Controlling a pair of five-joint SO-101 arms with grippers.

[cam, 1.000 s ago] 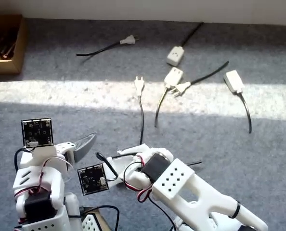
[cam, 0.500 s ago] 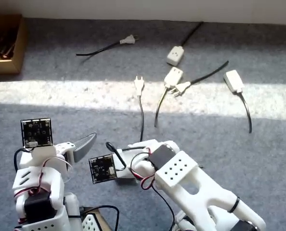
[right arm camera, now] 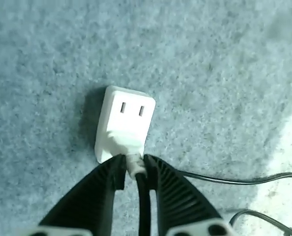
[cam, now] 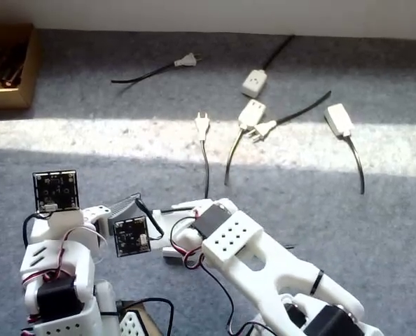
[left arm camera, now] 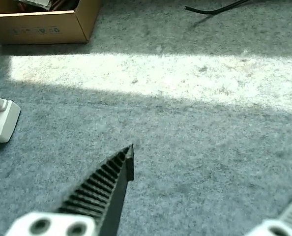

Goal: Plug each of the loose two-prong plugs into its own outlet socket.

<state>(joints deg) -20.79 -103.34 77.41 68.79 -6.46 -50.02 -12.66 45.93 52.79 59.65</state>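
While my right end effector (right arm camera: 135, 169) is pressed together on the cord neck of a white plug in a white outlet socket (right arm camera: 124, 123), that socket lies flat on the grey carpeted tabletop (cam: 376, 210), its two slots turned up toward my wrist camera. The plug's black cord (right arm camera: 142, 206) runs back between my two dark fingers (right arm camera: 102, 191).

My left end effector (left arm camera: 215, 172) hangs spread wide over bare carpet (one ribbed finger points at the sunlit band, the other sits well off to the side). From above, my left arm (cam: 54, 273) stands at the near corner, and my right arm (cam: 264, 259) stretches across just beside it.

Farther out lie the other task pieces. A white plug (cam: 203, 124) rests in the sunlit band, its cord trailing back toward my arms. A second plug (cam: 265, 128) lies just beside the middle socket (cam: 251, 112). A far socket (cam: 254, 82) sits beyond those, and a right socket (cam: 340, 119) lies apart on my right side. A third plug (cam: 185, 60) lies well away near the back. A cardboard box (cam: 8, 66) sits at the far left edge.
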